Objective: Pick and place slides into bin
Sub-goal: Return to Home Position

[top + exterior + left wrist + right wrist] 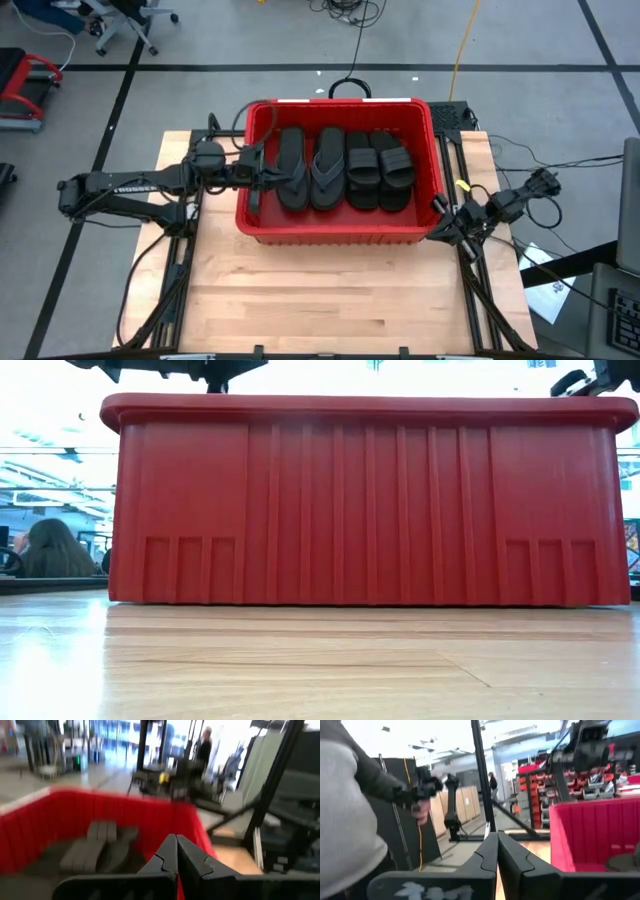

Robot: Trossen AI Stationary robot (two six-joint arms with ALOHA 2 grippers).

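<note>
- Slides (345, 170): abreast inside bin (340, 236), 12 o'clock on table (330, 300).
- Left gripper (176, 839): fingers together, empty, over bin's 9 o'clock side.
- Right gripper (497, 836): fingers together, empty, outside bin's 4 o'clock corner.

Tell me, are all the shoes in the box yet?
Looks done: slides and flip-flops lie in the bin, none on the table. The left claw, shut and empty, is over the bin; the right claw, shut, beside it. Only parking the arms seems left.

One red bin (340, 236). In it: two long thong flip-flops (291, 170), plus two black slides (363, 172). Two robot arms (130, 185), one worktop (340, 300).
</note>
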